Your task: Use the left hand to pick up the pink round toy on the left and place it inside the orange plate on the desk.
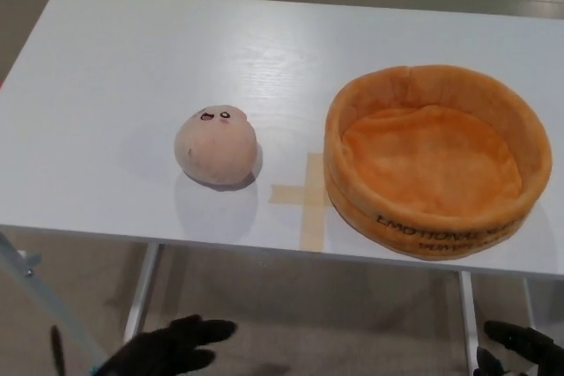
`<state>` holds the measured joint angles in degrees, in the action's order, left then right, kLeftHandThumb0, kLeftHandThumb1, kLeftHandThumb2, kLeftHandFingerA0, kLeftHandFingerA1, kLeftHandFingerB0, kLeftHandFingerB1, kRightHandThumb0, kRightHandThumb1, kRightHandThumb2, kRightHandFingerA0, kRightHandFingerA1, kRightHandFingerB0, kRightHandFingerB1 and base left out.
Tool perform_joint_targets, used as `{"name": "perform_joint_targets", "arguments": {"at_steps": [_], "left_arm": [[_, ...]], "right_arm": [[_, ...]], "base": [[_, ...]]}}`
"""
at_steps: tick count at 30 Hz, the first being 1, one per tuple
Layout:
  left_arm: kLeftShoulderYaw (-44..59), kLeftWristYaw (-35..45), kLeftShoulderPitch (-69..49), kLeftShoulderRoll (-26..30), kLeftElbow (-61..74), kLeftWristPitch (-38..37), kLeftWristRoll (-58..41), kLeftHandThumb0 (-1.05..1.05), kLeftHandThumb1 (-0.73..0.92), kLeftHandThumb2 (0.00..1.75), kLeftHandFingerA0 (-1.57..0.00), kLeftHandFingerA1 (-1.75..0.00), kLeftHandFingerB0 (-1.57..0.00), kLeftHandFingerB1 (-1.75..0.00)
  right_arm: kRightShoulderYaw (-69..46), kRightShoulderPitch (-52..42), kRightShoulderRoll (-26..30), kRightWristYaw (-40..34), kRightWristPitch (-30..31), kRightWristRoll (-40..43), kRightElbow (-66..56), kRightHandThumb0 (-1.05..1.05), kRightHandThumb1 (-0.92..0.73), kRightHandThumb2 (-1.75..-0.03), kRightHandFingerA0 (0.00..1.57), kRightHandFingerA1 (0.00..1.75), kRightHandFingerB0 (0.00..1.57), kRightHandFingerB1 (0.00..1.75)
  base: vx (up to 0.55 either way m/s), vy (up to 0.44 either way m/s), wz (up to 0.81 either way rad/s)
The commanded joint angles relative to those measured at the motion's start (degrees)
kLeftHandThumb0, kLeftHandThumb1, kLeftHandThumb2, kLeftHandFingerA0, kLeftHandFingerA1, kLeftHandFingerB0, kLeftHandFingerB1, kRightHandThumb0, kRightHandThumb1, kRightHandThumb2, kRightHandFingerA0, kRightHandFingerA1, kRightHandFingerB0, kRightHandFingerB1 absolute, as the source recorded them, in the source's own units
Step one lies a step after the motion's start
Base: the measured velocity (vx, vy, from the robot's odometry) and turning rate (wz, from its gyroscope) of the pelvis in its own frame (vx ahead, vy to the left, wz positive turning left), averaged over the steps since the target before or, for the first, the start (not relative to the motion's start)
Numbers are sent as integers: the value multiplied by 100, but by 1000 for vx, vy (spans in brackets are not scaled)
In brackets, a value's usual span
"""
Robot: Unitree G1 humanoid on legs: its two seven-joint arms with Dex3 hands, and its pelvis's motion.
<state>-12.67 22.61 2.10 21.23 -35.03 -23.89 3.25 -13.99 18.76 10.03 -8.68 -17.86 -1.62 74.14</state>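
A pink round plush toy (216, 144) with a small face sits on the white desk (132, 68), left of centre. To its right stands the orange plush plate (438, 161), a round soft bowl with nothing inside. My left hand (167, 348) shows at the bottom edge, below the desk's front edge and under the toy, its fingers spread and holding nothing. Only the fingertips of my right hand (520, 345) peek in at the bottom right corner.
A cross of tan tape (305, 197) marks the desk between toy and plate. Metal desk legs (141, 305) and a beige floor lie below the front edge. Wide bare desktop stretches behind the toy.
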Motion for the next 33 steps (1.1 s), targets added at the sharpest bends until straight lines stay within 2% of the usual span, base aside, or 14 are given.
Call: {"name": "perform_joint_targets", "arguments": {"at_steps": [1, 2, 6, 12, 13, 16, 22, 23, 24, 26, 28, 29, 30, 33], "left_arm": [[-963, 2449, -625, 485, 2846, 1496, -1370, -39, 55, 73, -33, -45, -32, -42], [-998, 2476, -631, 524, 3011, 1574, -1425, -33, 63, 58, -40, -38, -36, -33], [-1187, 2552, -621, 895, 4352, 2055, -1738, -37, 61, 59, -37, -38, -34, -32], [-940, 2384, -374, 1225, 5641, 2114, -2139, -38, 59, 58, -28, -36, -23, -29], [-745, 2214, -236, 1193, 5923, 2097, -2352, -39, 52, 67, -22, -39, -22, -35], [-394, 1867, 165, 989, 6083, 1815, -2328, -31, 51, 63, -21, -38, -22, -33], [109, 1294, 996, 525, 5680, 1231, -1750, -24, 47, 57, -18, -36, -19, -30], [236, 987, 1438, 548, 5415, 1224, -1017, -22, 45, 54, -9, -31, -19, -28], [305, 726, 1780, 544, 5057, 1088, -445, -12, 41, 58, -6, -20, -14, -32], [323, 467, 2092, 520, 4543, 896, 59, -10, 44, 53, 0, -28, -16, -28], [314, 383, 2192, 520, 4357, 901, 202, -10, 44, 53, 0, -28, -16, -28], [242, 39, 2451, 546, 3775, 792, 690, -11, 37, 65, 0, -18, -6, -32], [223, -57, 2523, 550, 3609, 752, 825, -11, 37, 65, 0, -18, -6, -32], [-167, -1107, 3321, 691, 1875, 323, 1909, -13, 37, 66, 0, -15, -4, -31]], "right_arm": [[-13, -17, 2, -53, -79, 48, 57, -29, -62, -58, 71, 79, 65, 50], [-14, -19, 1, -47, -82, 50, 56, -29, -62, -58, 71, 79, 66, 51], [-60, -17, -14, -4, -101, 101, 57, -27, -62, -58, 68, 74, 66, 51], [-31, 0, -12, -36, -73, 69, 60, -28, -61, -57, 71, 79, 67, 51], [-26, 2, -20, -59, -77, 63, 56, -29, -61, -57, 72, 77, 67, 51], [9, -2, -17, -90, -83, 23, 58, -28, -62, -57, 71, 77, 66, 51], [-1, -14, -21, -48, -99, 40, 60, -27, -62, -57, 69, 72, 66, 51], [3, -10, -17, -45, -84, 37, 62, -29, -63, -58, 72, 80, 66, 51], [9, -12, -20, -52, -85, 31, 64, -28, -62, -58, 72, 77, 66, 51], [18, -15, -28, -65, -88, 22, 68, -27, -62, -58, 71, 76, 66, 51], [21, -14, -30, -67, -78, 20, 71, -27, -62, -58, 71, 76, 66, 51], [-3, -33, -38, -40, -93, 48, 72, -27, -61, -58, 70, 75, 66, 52], [-10, -39, -40, -33, -98, 56, 72, -27, -61, -58, 70, 75, 66, 52], [7, -56, -33, -45, -59, 37, 81, -30, -61, -58, 73, 80, 65, 51]], "base": [[0, 0, 0], [0, 0, 0], [0, 0, 0], [0, 0, 0], [0, 0, 0], [0, 0, 0], [0, 0, 0], [0, 0, 0], [0, 0, 0], [0, 0, 0], [0, 0, 0], [0, 0, 0], [0, 0, 0], [0, 0, 0]]}}
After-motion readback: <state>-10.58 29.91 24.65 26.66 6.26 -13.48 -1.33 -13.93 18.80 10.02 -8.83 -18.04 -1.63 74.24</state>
